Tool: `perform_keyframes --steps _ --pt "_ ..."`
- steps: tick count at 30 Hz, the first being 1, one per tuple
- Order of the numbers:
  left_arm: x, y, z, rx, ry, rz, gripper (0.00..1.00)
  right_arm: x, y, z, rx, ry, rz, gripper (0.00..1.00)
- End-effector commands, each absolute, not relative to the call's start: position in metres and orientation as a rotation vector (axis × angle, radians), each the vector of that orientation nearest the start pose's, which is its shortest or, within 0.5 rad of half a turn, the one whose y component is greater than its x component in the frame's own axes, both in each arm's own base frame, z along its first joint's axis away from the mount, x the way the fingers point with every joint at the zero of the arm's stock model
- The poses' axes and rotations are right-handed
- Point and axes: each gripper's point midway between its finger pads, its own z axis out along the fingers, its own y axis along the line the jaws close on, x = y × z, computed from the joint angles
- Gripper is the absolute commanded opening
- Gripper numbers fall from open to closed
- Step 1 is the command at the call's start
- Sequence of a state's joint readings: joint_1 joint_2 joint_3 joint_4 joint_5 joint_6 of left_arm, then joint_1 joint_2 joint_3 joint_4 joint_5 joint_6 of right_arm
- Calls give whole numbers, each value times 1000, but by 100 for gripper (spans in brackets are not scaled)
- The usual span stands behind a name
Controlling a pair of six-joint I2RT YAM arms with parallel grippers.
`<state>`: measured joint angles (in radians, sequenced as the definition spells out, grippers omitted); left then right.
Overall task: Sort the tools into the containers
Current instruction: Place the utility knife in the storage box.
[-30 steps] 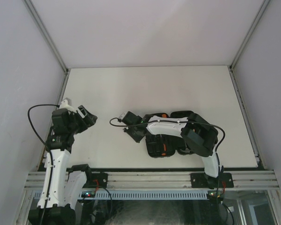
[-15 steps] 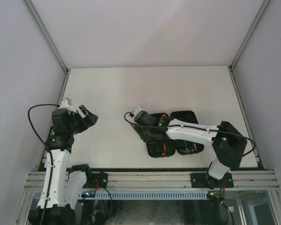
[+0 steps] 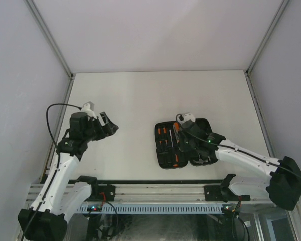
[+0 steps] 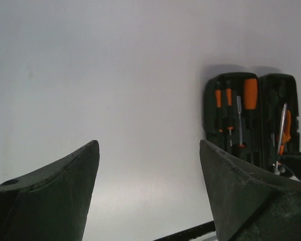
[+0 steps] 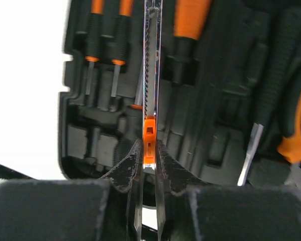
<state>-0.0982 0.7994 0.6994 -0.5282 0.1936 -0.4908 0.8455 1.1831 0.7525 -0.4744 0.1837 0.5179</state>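
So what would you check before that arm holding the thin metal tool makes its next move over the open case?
1. Grip: right end effector shut on the thin metal tool: ok.
2. Position: tool over the open case: ok.
3. Neighbours: screwdrivers lying in their slots: ok.
4. Target: a free slot that fits the tool: cannot tell.
5. Other arm: left end effector open, empty, apart from the case: ok.

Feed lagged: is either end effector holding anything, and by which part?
Right end effector pinches a thin metal tool at its orange slider. Left end effector is open, empty.
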Motion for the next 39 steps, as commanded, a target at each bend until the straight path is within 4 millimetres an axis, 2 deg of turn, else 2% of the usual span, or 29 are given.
perform_keyframes --steps 1,8,13,19,24,29,39 --pt "267 -114 178 -250 2166 -629 83 208 187 92 -135 2456 397 0" --pt "267 -166 161 -160 2239 -681 82 209 159 85 -5 2465 440 0" --pt "262 -210 153 -74 2268 -778 81 207 157 74 -6 2503 521 0" --pt "256 -244 139 -43 2304 -844 78 207 153 67 -42 2529 536 0" --pt "251 -256 126 -23 2330 -851 77 212 150 60 -56 2545 523 0" --pt "249 -258 116 -22 2346 -848 77 216 142 52 -36 2564 457 0" --pt "248 -263 100 -28 2377 -852 76 225 137 44 -50 2575 385 6"
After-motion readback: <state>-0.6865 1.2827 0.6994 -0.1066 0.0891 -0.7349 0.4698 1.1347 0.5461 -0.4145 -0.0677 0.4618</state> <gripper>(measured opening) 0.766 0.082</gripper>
